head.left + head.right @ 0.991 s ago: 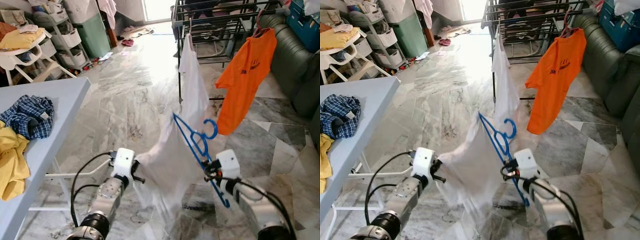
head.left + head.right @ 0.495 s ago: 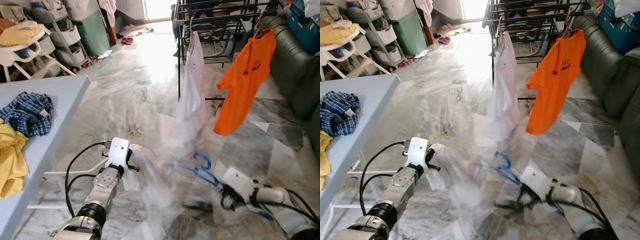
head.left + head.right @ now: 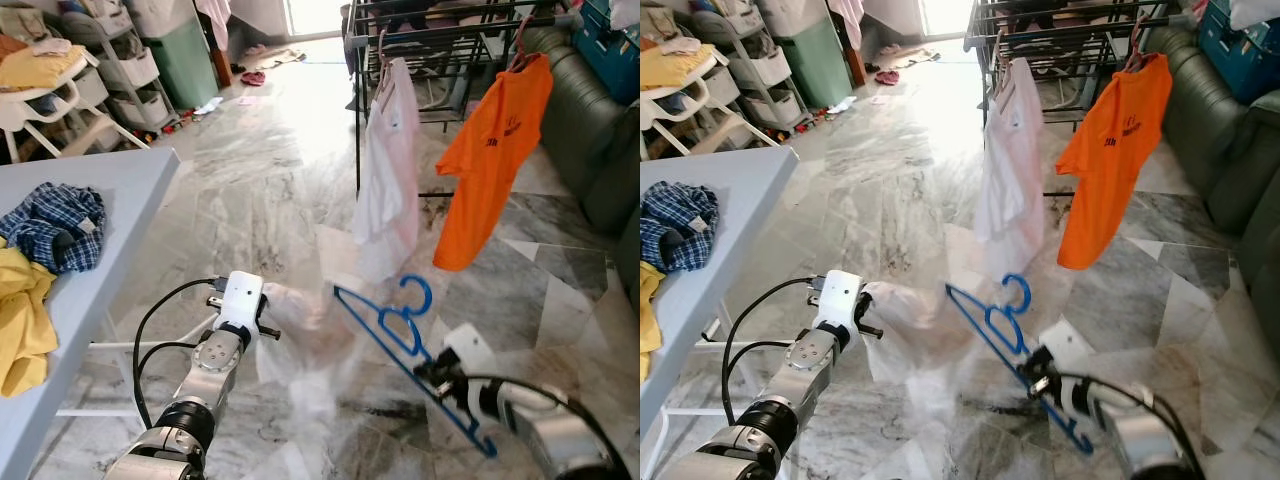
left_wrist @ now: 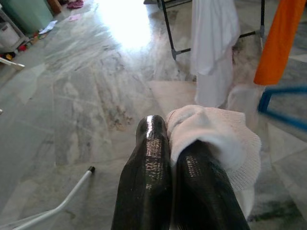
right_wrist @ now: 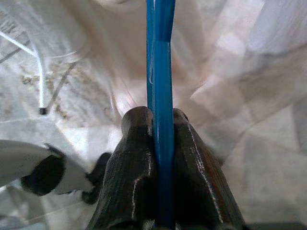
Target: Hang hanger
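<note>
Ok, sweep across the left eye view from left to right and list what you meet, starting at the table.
Yellow garment → checked blue shirt → left claw gripping the white garment → blue hanger → right claw → orange T-shirt on the rack → dark green sofa.

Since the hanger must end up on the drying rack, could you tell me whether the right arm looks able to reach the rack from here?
Probably not yet: the right gripper holds the blue hanger low, and open marble floor lies between it and the drying rack.
</note>
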Robot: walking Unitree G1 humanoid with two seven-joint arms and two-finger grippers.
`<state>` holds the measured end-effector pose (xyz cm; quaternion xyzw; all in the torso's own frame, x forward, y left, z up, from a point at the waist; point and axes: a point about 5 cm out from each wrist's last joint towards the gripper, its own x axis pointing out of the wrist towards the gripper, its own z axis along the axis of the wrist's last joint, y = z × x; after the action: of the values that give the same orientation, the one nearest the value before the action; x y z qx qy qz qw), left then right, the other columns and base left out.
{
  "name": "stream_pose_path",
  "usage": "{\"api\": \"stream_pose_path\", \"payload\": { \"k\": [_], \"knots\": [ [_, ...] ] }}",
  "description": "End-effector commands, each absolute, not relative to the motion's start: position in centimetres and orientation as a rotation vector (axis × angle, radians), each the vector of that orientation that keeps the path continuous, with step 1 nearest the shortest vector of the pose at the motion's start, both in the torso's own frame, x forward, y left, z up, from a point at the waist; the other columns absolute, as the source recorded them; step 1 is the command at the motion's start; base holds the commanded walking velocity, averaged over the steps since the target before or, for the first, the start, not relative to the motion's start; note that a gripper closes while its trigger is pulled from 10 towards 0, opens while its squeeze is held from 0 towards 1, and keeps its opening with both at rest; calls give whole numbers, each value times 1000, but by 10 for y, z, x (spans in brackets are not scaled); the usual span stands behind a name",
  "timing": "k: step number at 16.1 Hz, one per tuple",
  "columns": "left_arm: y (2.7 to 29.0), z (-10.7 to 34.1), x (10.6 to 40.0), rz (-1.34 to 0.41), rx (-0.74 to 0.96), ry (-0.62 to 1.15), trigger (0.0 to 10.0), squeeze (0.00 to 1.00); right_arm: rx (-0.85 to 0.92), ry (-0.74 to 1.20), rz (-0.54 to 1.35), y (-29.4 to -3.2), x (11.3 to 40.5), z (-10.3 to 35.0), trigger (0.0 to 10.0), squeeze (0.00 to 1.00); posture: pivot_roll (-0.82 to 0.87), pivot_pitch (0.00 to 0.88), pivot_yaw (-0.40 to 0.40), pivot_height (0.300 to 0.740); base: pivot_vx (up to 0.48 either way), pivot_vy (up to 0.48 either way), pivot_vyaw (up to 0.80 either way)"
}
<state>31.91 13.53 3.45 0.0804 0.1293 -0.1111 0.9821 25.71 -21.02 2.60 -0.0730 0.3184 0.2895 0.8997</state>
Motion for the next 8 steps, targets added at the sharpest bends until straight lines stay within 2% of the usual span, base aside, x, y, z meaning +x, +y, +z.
{"api": "stream_pose_path", "payload": {
  "k": [1,6,8],
  "knots": [
    [143,39,322,-195,184,242,10000,0,-173,628,608,-210,260,31,10000,0,-173,31,141,740,0,0,0],
    [139,35,320,-213,198,250,10000,0,-118,604,601,-206,261,35,10000,0,-174,30,142,740,0,0,0],
    [136,29,315,-246,128,287,10000,0,-131,622,625,-200,259,30,10000,0,-176,23,142,740,0,0,0]
  ]
}}
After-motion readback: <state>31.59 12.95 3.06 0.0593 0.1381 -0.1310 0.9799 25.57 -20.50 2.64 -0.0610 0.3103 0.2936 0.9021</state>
